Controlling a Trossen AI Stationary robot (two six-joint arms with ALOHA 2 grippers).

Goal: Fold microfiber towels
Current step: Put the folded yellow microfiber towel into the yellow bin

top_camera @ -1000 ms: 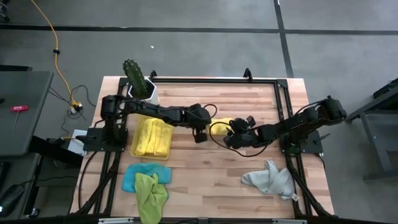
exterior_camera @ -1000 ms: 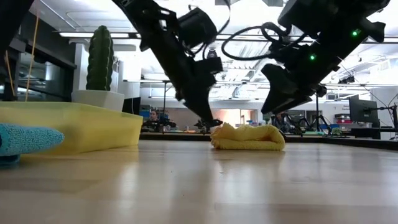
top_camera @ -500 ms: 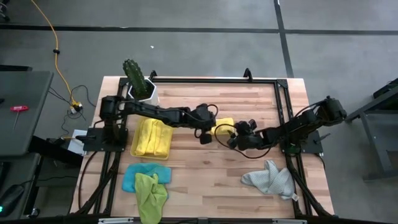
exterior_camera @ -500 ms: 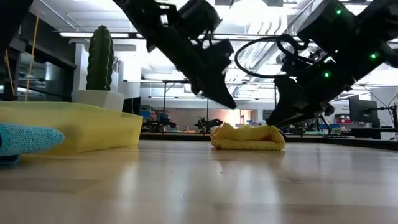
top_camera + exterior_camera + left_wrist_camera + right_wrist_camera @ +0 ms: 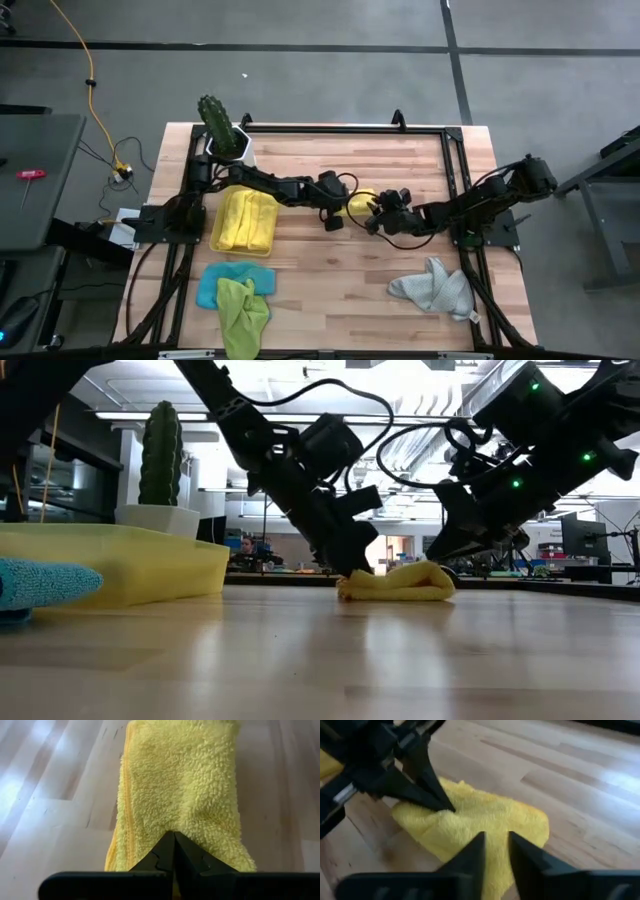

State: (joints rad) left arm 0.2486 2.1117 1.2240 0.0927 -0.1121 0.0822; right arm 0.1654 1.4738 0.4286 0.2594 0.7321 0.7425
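**Both pincers close in on the folded yellow towel**

At the centre of the high view, a folded yellow towel (image 5: 361, 200) lies on the wooden desk (image 5: 330, 290). The left pincer (image 5: 338, 210) has come down since a moment ago: in the low view its tip was lifted clear of the cloth, and now it presses on the towel's left edge (image 5: 352, 572). Its fingers are clenched together (the left wrist view shows them meeting in a single point on the pile (image 5: 174, 836)).

The right pincer (image 5: 495, 842) sits at the towel's other side, lower and closer than before. Its fingers have narrowed to a slim gap over the cloth; whether they actually pinch it cannot be told.

Elsewhere nothing has shifted: yellow towels in the tray (image 5: 213, 240) at middle left, a blue towel (image 5: 208, 285) and a green towel (image 5: 243, 312) at lower left, a grey towel (image 5: 432, 283) at lower right.
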